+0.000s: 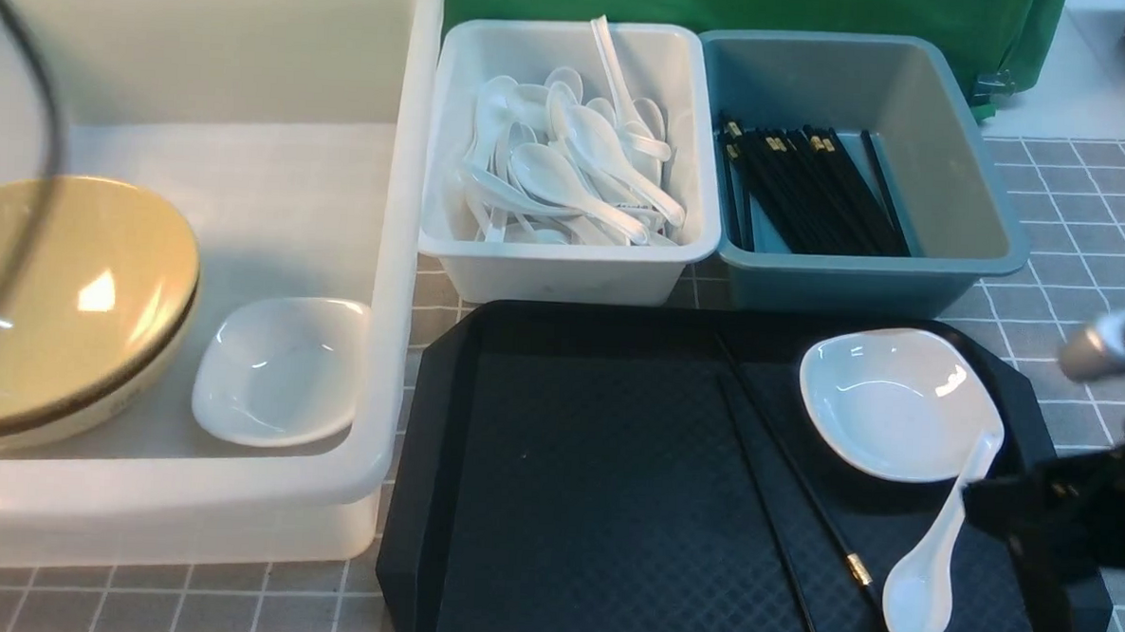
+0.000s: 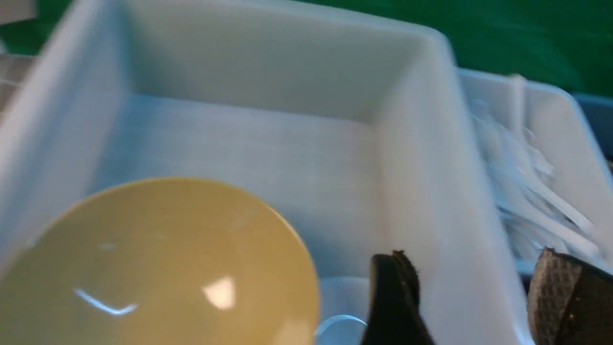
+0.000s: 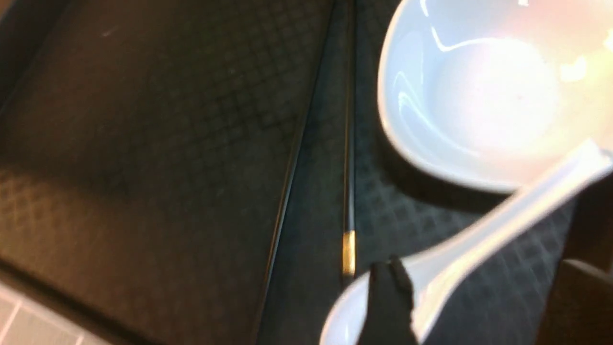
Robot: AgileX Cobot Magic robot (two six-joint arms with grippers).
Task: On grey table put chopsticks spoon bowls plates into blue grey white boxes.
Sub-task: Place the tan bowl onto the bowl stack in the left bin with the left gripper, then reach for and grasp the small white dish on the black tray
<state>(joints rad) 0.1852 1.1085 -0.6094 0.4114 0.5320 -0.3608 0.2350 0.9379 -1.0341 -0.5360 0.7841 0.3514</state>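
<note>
bowl [image 1: 60, 304] and first plate [image 1: 280, 370] lie in the large tub [image 1: 404, 252]; white box [image 1: 564, 273] and blue-grey box [image 1: 868, 287] are stocked. second plate [image 1: 896, 402], spoon [image 1: 932, 560] and chopsticks [image 1: 858, 568] wait on the black tray [image 1: 593, 488]. right end effector [image 3: 479, 268] stands open around the spoon; left end effector [image 2: 471, 254] open, empty, above the tub.

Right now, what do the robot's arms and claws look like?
The left gripper and right gripper both have black fingers. One left finger pad has a waffle-like grid pattern. The right arm looks black and blurry, with a silver-grey round part near it. A thin black cable curves on the left side.
</note>
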